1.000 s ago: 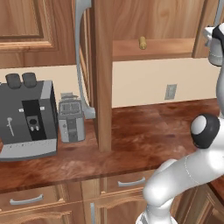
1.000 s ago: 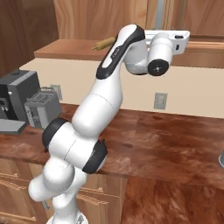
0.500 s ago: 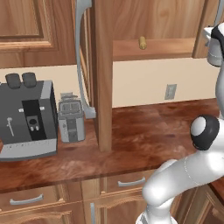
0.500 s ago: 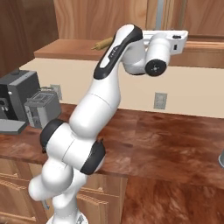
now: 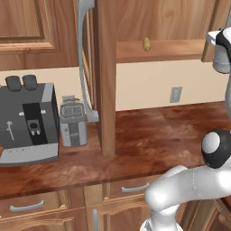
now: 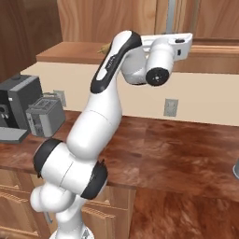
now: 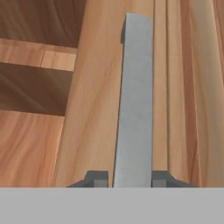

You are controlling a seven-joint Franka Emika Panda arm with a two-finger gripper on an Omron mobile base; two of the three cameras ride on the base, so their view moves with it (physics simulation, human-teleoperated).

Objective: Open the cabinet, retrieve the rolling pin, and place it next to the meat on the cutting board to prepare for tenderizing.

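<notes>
- Below the fingers, on the tabletop, stand a grey coffee machine and a small toaster; a wall outlet sits behind.
- The left base view shows the cabinet door swung out edge-on, and the rolling pin end-on on the inner shelf.
- The hand view shows the fingers closed on a grey bar handle, one tip on each side.
- The right base view shows the rolling pin behind the arm, well apart from the fingers.
</notes>
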